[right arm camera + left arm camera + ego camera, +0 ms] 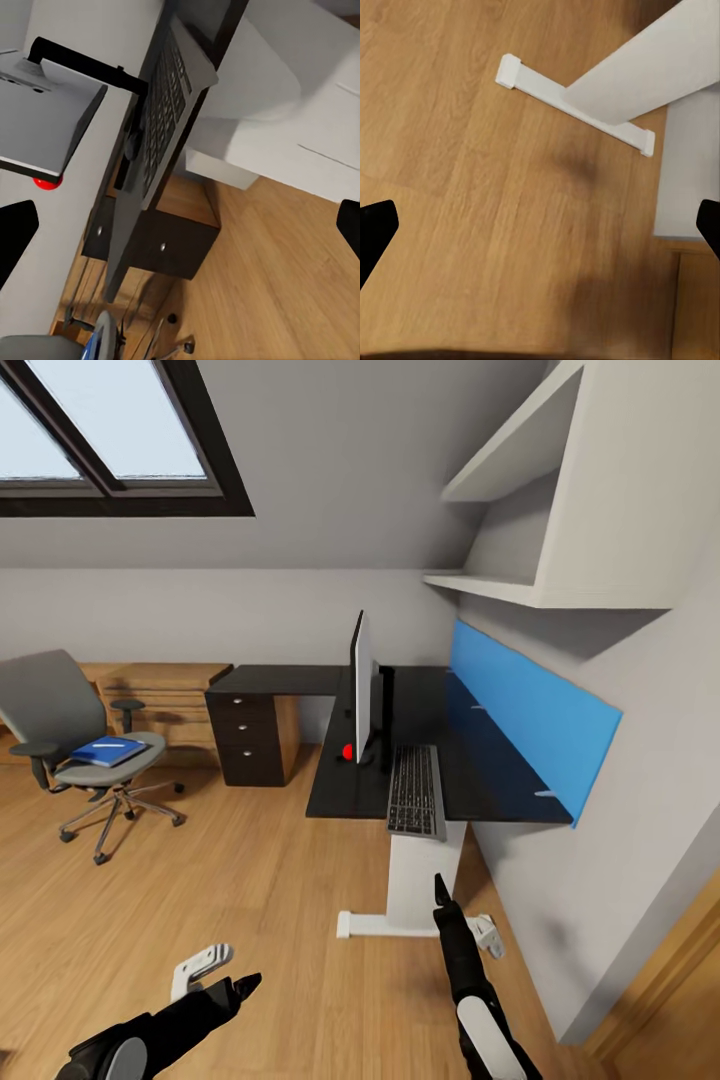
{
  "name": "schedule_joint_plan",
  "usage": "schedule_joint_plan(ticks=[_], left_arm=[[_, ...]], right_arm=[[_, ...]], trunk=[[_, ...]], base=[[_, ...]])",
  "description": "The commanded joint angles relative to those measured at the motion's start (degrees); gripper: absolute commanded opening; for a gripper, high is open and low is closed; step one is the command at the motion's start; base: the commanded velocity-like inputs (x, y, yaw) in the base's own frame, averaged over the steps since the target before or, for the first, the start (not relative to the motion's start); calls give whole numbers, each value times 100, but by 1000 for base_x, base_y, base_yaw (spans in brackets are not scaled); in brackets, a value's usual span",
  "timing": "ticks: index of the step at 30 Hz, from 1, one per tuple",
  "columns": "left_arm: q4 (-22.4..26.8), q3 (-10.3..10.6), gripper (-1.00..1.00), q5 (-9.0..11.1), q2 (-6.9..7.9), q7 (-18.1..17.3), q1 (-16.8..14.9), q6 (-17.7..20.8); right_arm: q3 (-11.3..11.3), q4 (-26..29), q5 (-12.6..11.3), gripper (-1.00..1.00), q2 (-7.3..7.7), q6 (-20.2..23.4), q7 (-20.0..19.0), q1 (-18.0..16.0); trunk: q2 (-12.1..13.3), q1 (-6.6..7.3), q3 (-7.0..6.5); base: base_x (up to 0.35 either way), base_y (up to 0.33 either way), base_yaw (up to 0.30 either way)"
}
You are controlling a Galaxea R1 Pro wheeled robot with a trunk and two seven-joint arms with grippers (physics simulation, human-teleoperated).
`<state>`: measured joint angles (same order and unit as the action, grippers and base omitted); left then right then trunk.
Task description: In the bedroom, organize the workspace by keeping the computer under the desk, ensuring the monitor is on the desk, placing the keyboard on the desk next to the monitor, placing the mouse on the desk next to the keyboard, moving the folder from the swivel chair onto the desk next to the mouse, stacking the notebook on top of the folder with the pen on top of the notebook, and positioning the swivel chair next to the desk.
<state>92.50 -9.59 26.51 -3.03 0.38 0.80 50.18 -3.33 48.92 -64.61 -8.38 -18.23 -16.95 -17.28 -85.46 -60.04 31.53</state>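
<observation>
While both my grippers, left (240, 988) and right (440, 888), hang wide and empty, I should roll left past the desk (345, 792), where the keyboard (416, 790) overhangs, toward the swivel chair (60, 710) holding the notebook (108, 751), approaching squarely.

black desk (495, 760), blue notebook (108, 751), grey swivel chair (50, 705)

Monitor (362, 690) and keyboard (416, 791) side by side on desk (500, 780); chair (75, 745) well left of desk, notebook (108, 751) on seat.
</observation>
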Motion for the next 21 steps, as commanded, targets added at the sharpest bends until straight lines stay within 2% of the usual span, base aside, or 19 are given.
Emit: schedule_joint_plan(ticks=[1,6,21], left_arm=[[10,-17,100,25,-5,-1,-1,35],[21,-33,100,15,-4,-13,1,53],[22,-35,100,1,-4,-7,3,53]], right_arm=[[-14,-1,-61,100,2,-26,-36,-4],[-10,20,-48,100,3,-35,-146,-4],[-10,14,-55,100,-2,-38,-194,-4]], trunk=[[-44,-23,23],[-245,-132,113],[-846,-462,382]], base=[[0,0,0],[6,45,0],[102,196,0]])
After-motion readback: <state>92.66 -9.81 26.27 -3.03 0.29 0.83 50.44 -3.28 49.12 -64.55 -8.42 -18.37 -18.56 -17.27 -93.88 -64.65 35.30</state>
